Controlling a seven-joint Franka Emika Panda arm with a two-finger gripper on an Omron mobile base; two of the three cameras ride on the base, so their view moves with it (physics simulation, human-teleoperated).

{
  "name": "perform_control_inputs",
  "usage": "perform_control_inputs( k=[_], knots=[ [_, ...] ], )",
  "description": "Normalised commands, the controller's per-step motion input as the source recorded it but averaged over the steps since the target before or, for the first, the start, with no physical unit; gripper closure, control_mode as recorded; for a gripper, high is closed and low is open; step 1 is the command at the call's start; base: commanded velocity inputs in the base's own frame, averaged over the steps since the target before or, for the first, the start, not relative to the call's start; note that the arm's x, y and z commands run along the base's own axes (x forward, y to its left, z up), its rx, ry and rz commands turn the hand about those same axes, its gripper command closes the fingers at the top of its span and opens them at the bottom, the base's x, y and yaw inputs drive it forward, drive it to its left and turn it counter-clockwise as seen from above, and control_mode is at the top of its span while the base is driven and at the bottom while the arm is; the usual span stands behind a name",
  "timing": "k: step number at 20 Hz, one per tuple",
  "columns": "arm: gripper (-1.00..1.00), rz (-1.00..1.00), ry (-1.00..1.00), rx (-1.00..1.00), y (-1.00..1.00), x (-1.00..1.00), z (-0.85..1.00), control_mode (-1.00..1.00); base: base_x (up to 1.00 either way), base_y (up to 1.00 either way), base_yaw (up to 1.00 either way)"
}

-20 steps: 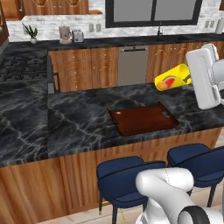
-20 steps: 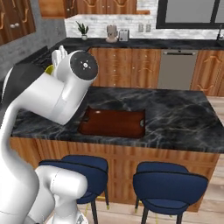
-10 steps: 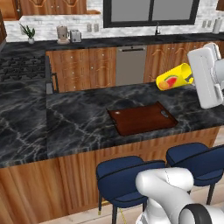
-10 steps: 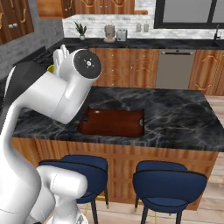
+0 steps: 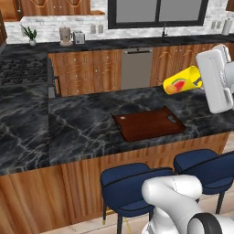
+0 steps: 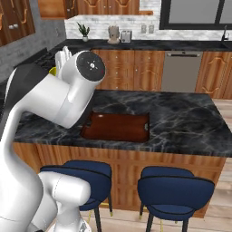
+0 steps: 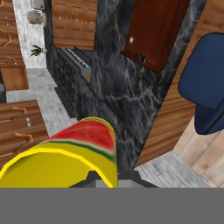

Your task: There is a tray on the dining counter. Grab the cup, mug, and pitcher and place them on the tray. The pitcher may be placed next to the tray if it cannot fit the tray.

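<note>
Drifting slightly rightward since a second ago, the yellow cup with a watermelon picture is now hanging tilted in the air at about 1 o'clock from the tray in the left base view, carried at the arm's end. The gripper is clamping shut on the yellow cup, which is lying at 7 o'clock in the hand view. The tray is resting bare on the dining counter, above two blue stools.
</note>
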Motion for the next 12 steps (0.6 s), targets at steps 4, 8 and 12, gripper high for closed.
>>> perform_control_inputs(
  k=[4, 8, 12],
  knots=[
    [1.00, 0.00, 0.00, 0.00, 0.00, 0.00, 0.00, -1.00, 0.00, 0.00, 0.00],
    [1.00, 0.02, 0.00, 0.00, 0.00, 0.00, 0.00, -1.00, 0.00, 0.00, 0.00],
    [1.00, 0.09, 0.00, 0.00, -0.01, 0.00, 0.00, -1.00, 0.00, 0.00, 0.00]
  ],
)
